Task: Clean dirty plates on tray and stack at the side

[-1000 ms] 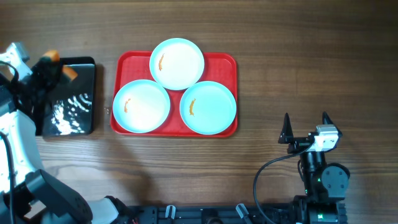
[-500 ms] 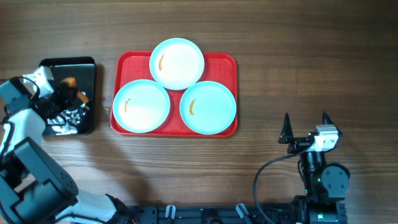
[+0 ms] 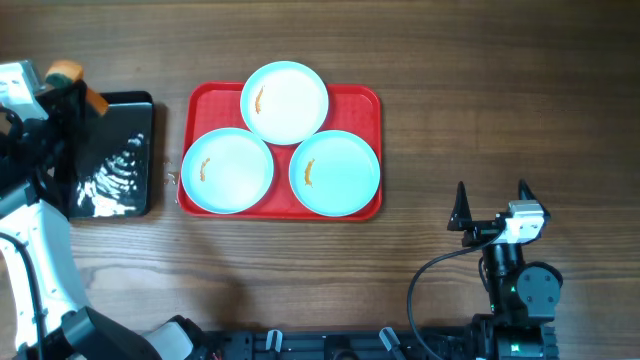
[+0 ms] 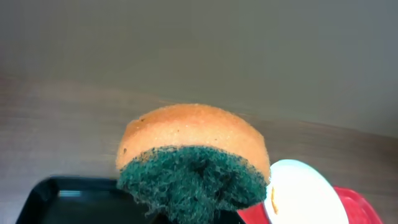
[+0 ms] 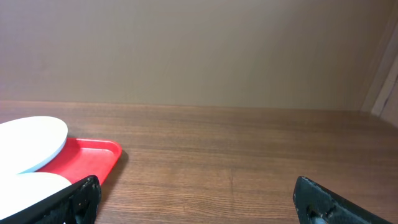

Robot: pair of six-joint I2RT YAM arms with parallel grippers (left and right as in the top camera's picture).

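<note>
Three pale aqua plates lie on the red tray [image 3: 365, 100]: the back plate [image 3: 285, 102], the front left plate [image 3: 228, 171] and the front right plate [image 3: 335, 173]. Each has a small orange smear. My left gripper [image 3: 72, 92] is shut on an orange and green sponge [image 4: 194, 158] and holds it above the black tray [image 3: 112, 155], left of the red tray. The back plate also shows in the left wrist view [image 4: 298, 193]. My right gripper [image 3: 491, 203] is open and empty, right of and nearer than the red tray [image 5: 87, 158].
The black tray holds shiny liquid. Bare wooden table [image 3: 480, 90] lies to the right of the red tray. Arm bases and cables run along the front edge.
My left gripper has risen out of the black tray with the sponge and moved to the tray's back left corner. The right arm and the plates have not moved.
</note>
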